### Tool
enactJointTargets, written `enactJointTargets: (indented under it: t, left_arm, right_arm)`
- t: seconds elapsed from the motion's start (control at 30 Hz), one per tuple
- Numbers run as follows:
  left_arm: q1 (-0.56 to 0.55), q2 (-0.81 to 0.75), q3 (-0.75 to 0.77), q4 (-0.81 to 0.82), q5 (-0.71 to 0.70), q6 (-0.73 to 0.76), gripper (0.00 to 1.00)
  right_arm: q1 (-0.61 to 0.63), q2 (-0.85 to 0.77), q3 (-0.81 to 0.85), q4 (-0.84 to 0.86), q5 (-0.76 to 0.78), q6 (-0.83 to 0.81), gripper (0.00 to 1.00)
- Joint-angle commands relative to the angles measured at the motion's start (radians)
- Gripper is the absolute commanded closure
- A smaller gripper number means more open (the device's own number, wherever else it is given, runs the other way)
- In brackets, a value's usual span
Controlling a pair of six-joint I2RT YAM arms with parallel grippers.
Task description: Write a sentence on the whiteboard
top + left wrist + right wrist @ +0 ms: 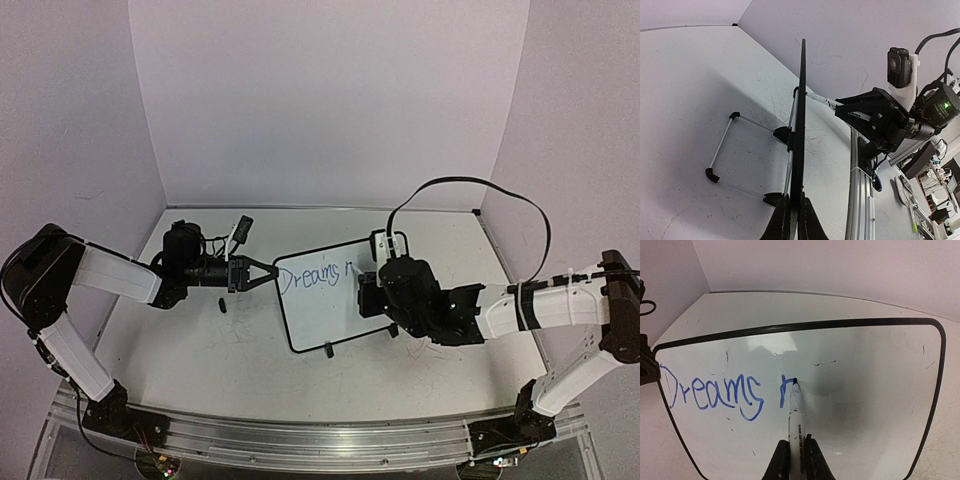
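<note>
Pinching the whiteboard [322, 312] in my left hand [270, 272], marker [795, 407] in my right hand [796, 460]; pressing hard could tilt it, skewing the sentence [715, 395].

We list: whiteboard [875, 390], glossy, smooth white face, thin black frame; marker [796, 412], white plastic barrel; tabletop [190, 350], matt white, scuffed; base rail [300, 440], brushed metal.
</note>
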Motion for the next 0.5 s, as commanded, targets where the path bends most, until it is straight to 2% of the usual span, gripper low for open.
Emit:
enactJointTargets:
  t: [0.0,0.47]
  left_arm:
    - [-0.006,-0.03,0.023,-0.018,0.034,0.008,1.0]
    - [-0.006,-0.025,0.025,-0.018,0.034,0.005,1.0]
  right_arm:
    - [-0.012,-0.016,-0.009,-0.034,-0.012,0.029,1.0]
    - [-0.012,-0.079,-0.027,-0.041,-0.008,0.022,1.0]
